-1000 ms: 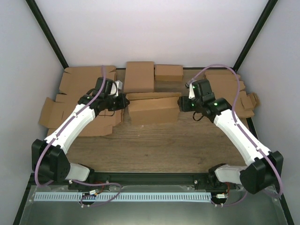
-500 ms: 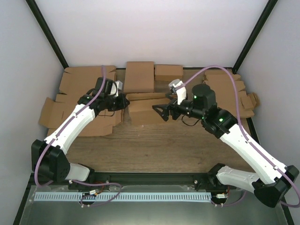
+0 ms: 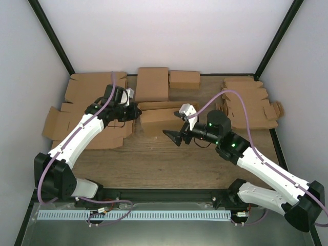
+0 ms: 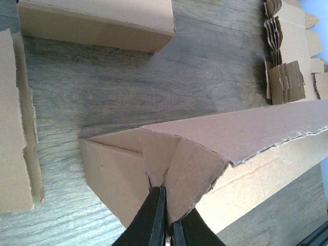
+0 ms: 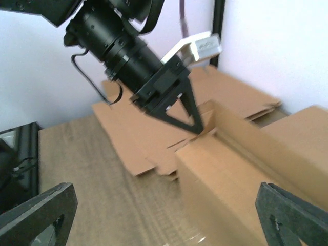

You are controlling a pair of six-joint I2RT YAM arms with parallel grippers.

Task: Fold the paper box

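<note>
Paper box [image 3: 163, 121]: brown corrugated cardboard, partly folded, long, shallow, mid table [image 3: 154, 159].

The box [image 3: 159, 123] is showing plain brown, the counter [image 3: 154, 159] is showing grey-brown wood grain, and the left tool [image 4: 166, 225] and right tool [image 5: 164, 216] are looking black.

Place: lab robot test cell
Walls: plain white panels [image 3: 169, 36], black corner posts [image 3: 51, 36] at 11 and 1 o'clock
Table: wood-grain top [image 3: 154, 159]
Stock: flat cardboard blanks [image 3: 246, 97] stacked at 2 o'clock
</note>
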